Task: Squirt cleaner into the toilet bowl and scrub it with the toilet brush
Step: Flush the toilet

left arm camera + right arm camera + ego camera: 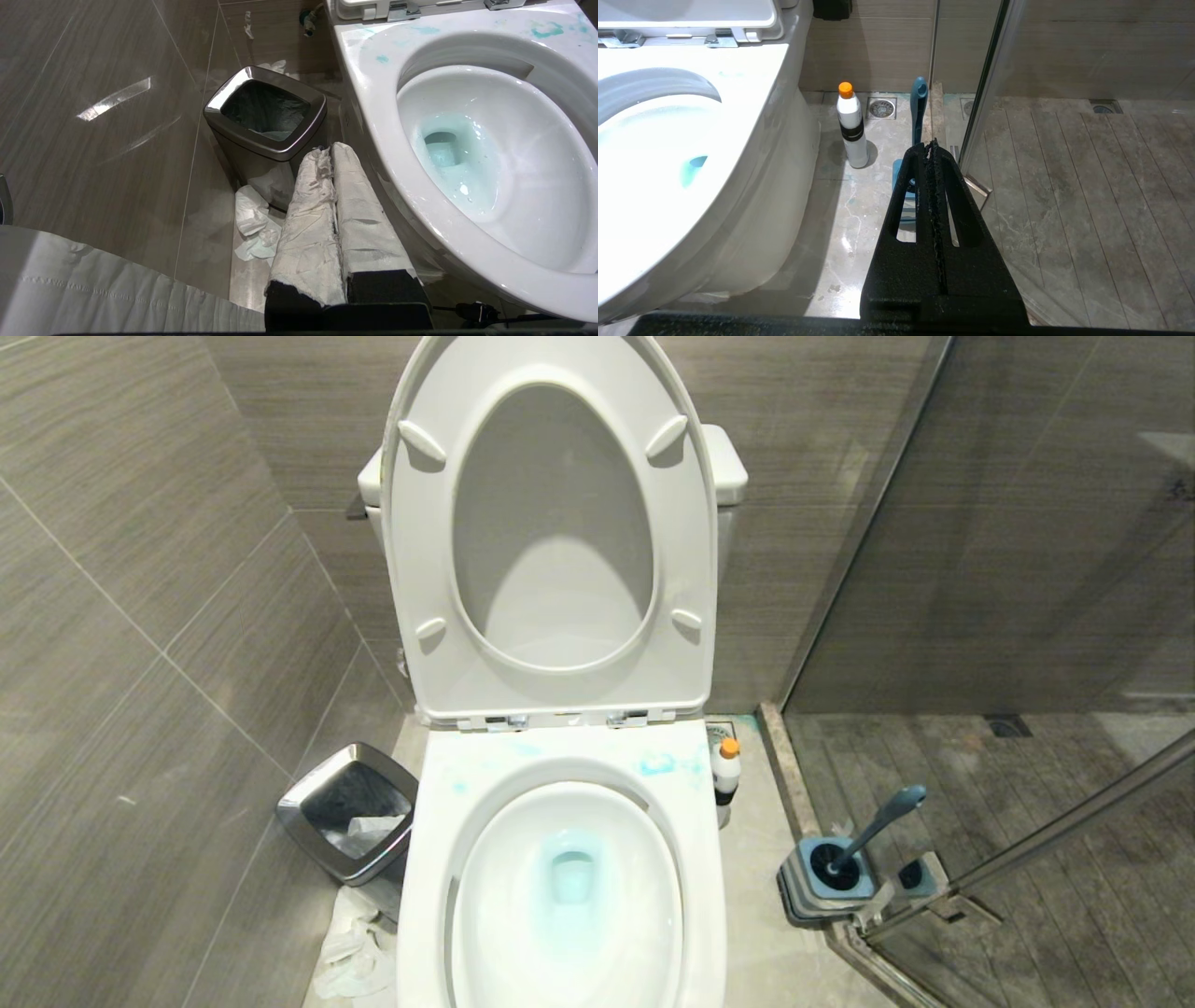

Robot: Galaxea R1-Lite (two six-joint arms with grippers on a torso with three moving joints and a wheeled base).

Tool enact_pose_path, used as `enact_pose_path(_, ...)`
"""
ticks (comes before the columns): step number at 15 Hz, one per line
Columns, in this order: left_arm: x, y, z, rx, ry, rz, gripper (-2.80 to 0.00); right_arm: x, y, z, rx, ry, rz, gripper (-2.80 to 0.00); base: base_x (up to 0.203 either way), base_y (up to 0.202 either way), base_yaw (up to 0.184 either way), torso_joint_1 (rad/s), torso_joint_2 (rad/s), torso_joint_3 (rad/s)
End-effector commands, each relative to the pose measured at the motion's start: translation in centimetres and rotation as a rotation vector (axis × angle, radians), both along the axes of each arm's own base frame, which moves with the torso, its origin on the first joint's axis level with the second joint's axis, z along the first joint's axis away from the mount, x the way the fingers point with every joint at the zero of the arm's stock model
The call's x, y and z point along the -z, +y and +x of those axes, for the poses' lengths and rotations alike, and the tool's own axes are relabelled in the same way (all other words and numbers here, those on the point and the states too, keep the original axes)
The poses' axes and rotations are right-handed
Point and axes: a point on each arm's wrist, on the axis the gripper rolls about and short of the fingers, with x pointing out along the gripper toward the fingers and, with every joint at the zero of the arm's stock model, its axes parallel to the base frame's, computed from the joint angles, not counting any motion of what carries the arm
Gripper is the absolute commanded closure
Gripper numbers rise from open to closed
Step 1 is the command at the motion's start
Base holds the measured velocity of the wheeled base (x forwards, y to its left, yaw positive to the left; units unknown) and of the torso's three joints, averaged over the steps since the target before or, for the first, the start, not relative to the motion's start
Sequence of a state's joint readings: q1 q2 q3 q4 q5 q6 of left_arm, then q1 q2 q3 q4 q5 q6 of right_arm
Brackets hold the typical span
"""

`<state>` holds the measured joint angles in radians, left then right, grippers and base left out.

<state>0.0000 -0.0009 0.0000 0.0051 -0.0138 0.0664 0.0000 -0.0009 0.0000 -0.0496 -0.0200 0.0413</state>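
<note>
Closest in, the toilet bowl (560, 896) fills the low centre of the head view, seat and lid up, blue-tinted water in its well and blue smears on the rim. At three o'clock from it the cleaner (725, 775) stands upright on the floor just beside the bowl; further round toward four o'clock the toilet brush (864, 835) leans in its square base (826, 887). At nine o'clock sits a steel bin (347, 812). Left claw (329, 151), paper-wrapped, pinched together and empty beside the bowl. Right claw (930, 149) likewise closed tight on nothing, above the floor near the brush.
</note>
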Motion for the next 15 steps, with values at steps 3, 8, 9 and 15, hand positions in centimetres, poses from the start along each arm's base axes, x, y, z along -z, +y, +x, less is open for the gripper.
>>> enact_pose_path(3,0.02,0.0,0.01,0.0,0.002,0.004,0.0,0.54,0.0,0.16,0.0,0.02,0.0,0.0,0.0,0.0,0.0,0.0,0.0,0.0)
enact_pose_path(8,0.01,0.0,0.01,0.0,0.002,0.004,0.0,0.58,0.0,0.17,0.0,0.021,0.0,0.0,0.0,0.0,0.0,0.0,0.0,0.0)
enact_pose_path(9,0.02,0.0,0.01,0.0,0.002,0.004,0.0,0.54,0.0,0.16,0.0,0.02,0.0,0.0,0.0,0.0,0.0,0.0,0.0,0.0)
enact_pose_path(15,0.01,0.0,0.01,0.0,0.002,0.006,0.0,0.56,0.0,0.17,0.0,0.02,0.0,0.0,0.0,0.0,0.0,0.0,0.0,0.0)
